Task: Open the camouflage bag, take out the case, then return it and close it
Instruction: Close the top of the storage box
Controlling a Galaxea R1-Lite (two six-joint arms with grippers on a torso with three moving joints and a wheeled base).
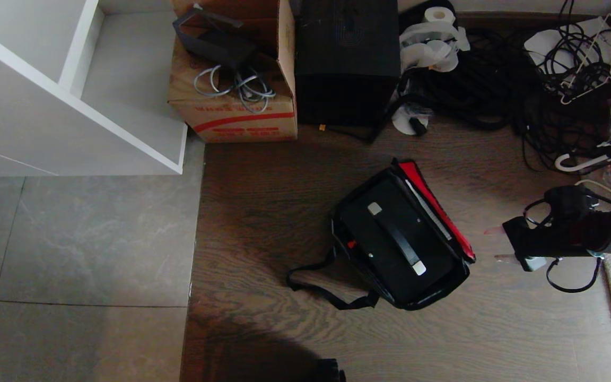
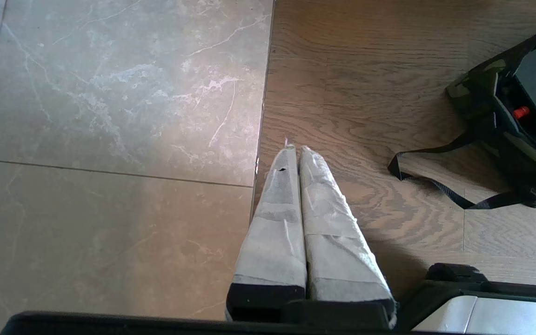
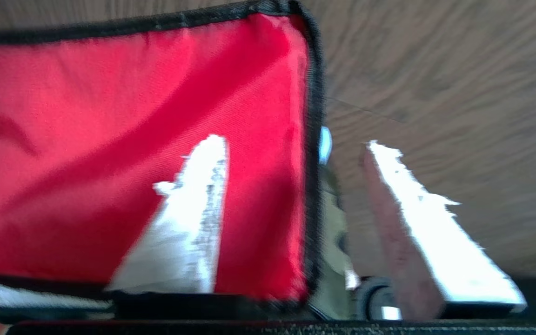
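The right gripper (image 1: 496, 244), parted and empty, hangs right of the bag (image 1: 446, 289), whose lid (image 1: 435, 204) stands open, exposing the case (image 1: 390, 239).

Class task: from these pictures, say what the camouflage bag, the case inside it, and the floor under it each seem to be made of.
Camouflage bag: soft woven fabric; its red lining shows a fine weave and slight sheen.
Case: probably hard matte plastic, flat and rigid, with silver fittings.
Floor: wood or wood-look boards with visible grain.

Right gripper (image 1: 495, 244) pointing almost straight down, fingers spread; left gripper (image 2: 294, 150) closed.
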